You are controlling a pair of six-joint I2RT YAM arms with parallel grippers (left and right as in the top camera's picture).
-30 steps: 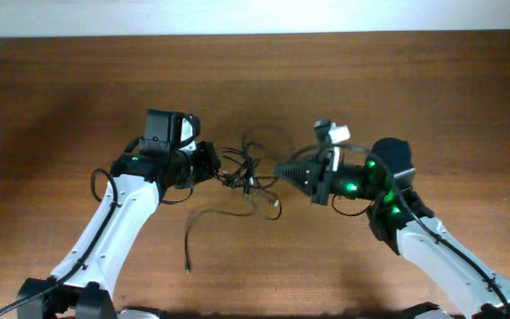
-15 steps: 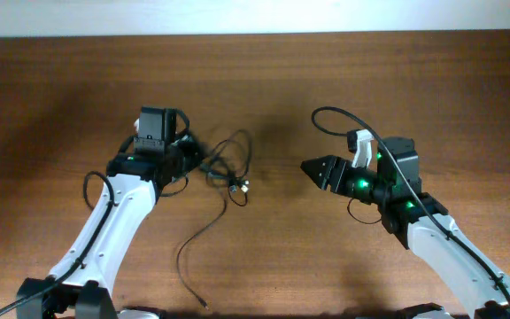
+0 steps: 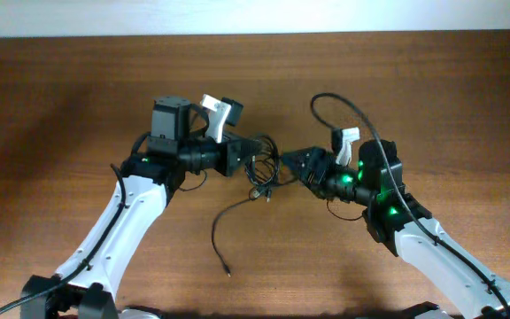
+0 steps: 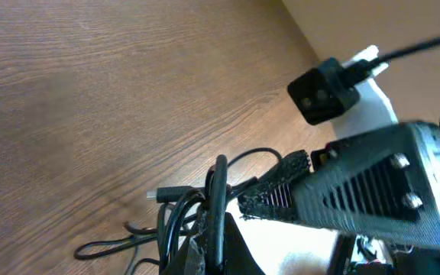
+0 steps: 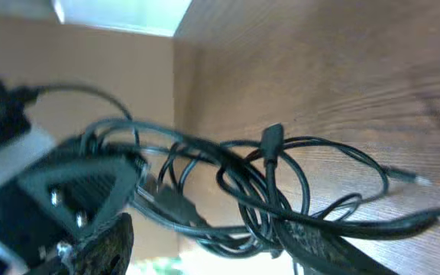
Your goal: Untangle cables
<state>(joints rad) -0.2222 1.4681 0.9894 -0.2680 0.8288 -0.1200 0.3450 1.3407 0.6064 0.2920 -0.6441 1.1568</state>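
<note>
Nearest the robot's bases, one loose tail of the thin black cables (image 3: 262, 170) lies on the brown wood-grain bench (image 3: 60, 106). It curves down from the knot to a small plug end (image 3: 228, 273) that rests well apart from both arms. Beyond it, at the middle of the bench, the rest of the cables sit as one knotted clump of loops between the two grippers.

The black left gripper (image 3: 243, 159) is clenched on the clump's left side. In the left wrist view several strands (image 4: 205, 225) gather into a bundle at the bottom edge, and a short plug (image 4: 163, 195) sticks out of that bundle just above the wood.

The black right gripper (image 3: 296, 163) points at the clump from the other side with its jaws spread. The right wrist view shows its dark fingers (image 5: 101, 244) apart, with loops of cable (image 5: 281, 191) running through the gap. One connector (image 5: 272, 139) stands up among the loops, and a thin jack tip (image 5: 403, 177) lies flat on the wood to the right. Whether those fingers touch any strand cannot be told. In the left wrist view a ribbed finger pad (image 4: 275, 197) of the right gripper sits just beside the loops.

Farthest off, a pale wall strip (image 3: 255, 16) runs along the bench's back edge.
</note>
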